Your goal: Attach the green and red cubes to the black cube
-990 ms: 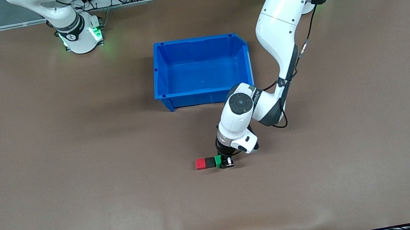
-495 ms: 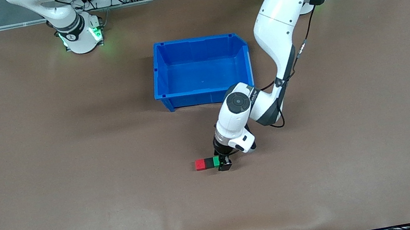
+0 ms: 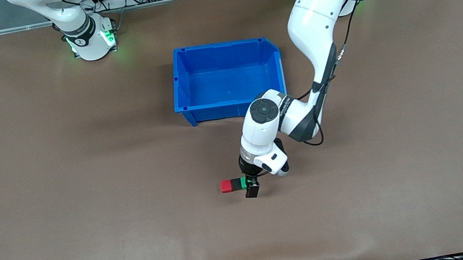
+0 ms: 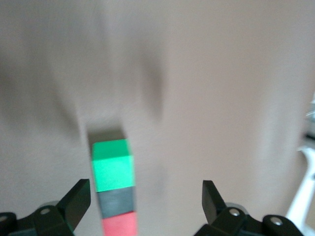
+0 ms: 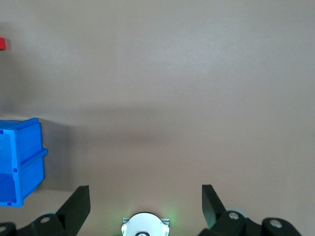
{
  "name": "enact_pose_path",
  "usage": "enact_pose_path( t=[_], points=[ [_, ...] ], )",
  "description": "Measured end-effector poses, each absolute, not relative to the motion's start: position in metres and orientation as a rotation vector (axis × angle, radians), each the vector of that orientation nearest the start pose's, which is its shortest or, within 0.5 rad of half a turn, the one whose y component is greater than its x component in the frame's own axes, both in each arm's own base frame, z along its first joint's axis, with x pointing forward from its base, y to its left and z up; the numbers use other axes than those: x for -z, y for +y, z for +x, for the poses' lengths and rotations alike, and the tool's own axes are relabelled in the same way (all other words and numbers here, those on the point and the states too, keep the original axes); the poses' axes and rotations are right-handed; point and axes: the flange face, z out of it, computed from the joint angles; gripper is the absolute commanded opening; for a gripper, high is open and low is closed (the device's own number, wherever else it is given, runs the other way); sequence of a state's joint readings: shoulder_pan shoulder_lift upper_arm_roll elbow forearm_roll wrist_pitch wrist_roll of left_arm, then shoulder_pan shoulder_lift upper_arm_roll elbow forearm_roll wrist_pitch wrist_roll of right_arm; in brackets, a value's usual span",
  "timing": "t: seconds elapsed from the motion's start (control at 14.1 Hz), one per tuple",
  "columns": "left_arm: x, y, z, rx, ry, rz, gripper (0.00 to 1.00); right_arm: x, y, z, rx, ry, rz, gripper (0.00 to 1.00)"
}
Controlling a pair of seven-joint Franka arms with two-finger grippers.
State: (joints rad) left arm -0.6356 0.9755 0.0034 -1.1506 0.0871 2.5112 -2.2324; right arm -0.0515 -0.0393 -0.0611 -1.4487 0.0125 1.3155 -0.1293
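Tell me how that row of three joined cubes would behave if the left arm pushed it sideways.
The green cube, black cube and red cube sit flush in one line, so they would probably slide, not roll. A push at one end would likely swing the row or split a joint; how firmly they hold cannot be seen. The left gripper, jaws open, is raised above the green end of the row.

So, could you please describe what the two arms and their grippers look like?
Both arms are glossy white with rounded links. The left arm has dark grey joint bands, a round dark cap at the wrist and a thin black cable along it. The right arm wears a black ring with small markings and glows green at its base. The left gripper and right gripper have black, wedge-shaped fingers.
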Motion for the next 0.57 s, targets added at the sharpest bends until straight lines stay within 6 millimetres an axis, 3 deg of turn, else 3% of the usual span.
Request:
enact_pose_path(
  t=[0.28, 0.57],
  points=[
    [-0.338, -0.409, 0.682, 0.333, -2.292, -2.586, 1.00, -0.680, -0.057, 0.511, -0.137, -0.031, -3.113, 1.00],
    [-0.396, -0.349, 0.697, 0.371, -2.045, -2.672, 1.00, -0.680, -0.057, 0.511, -0.136, -0.031, -3.113, 1.00]
  ],
)
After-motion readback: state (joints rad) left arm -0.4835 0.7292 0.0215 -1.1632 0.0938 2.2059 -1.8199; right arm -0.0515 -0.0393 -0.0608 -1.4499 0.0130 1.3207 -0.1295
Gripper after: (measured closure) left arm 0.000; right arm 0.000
